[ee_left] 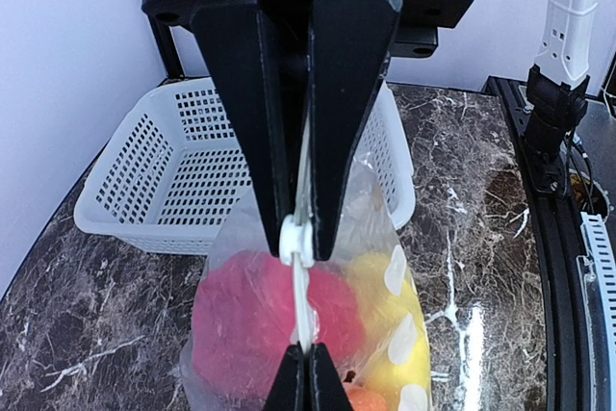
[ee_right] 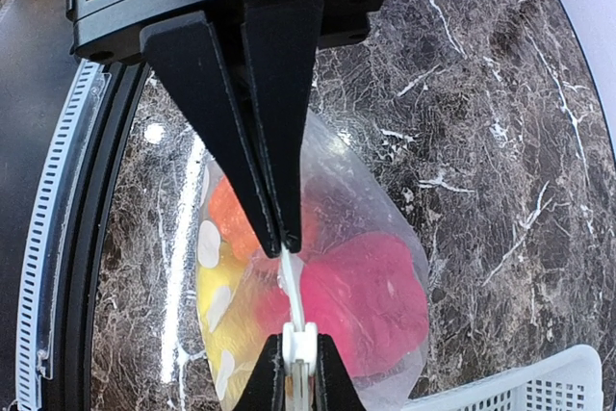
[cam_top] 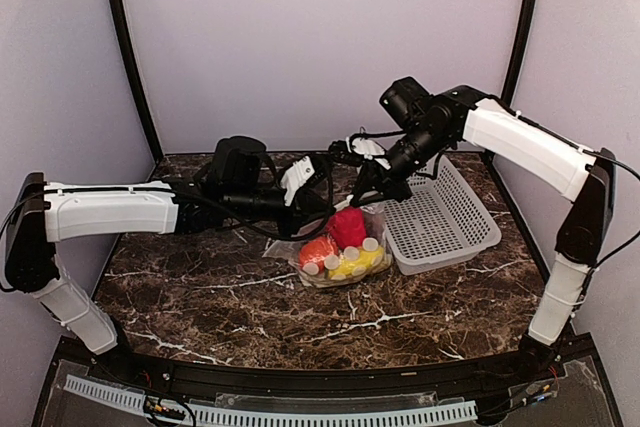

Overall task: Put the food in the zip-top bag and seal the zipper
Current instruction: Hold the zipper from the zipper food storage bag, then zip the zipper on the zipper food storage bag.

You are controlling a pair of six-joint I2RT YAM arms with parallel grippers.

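On the dark marble table (cam_top: 200,297), the dotted clear bag (cam_top: 340,257), with the food (ee_left: 241,324) already inside, sits just below both pincers. The left pincer (ee_left: 300,243) and the right pincer (ee_right: 285,243) are each clamped on the zipper (ee_left: 302,295), tips facing along it. A loose pinch could let the strip slip, leaving what seems an unsealed stretch between them; both arms reach inward, wrists tipped down.
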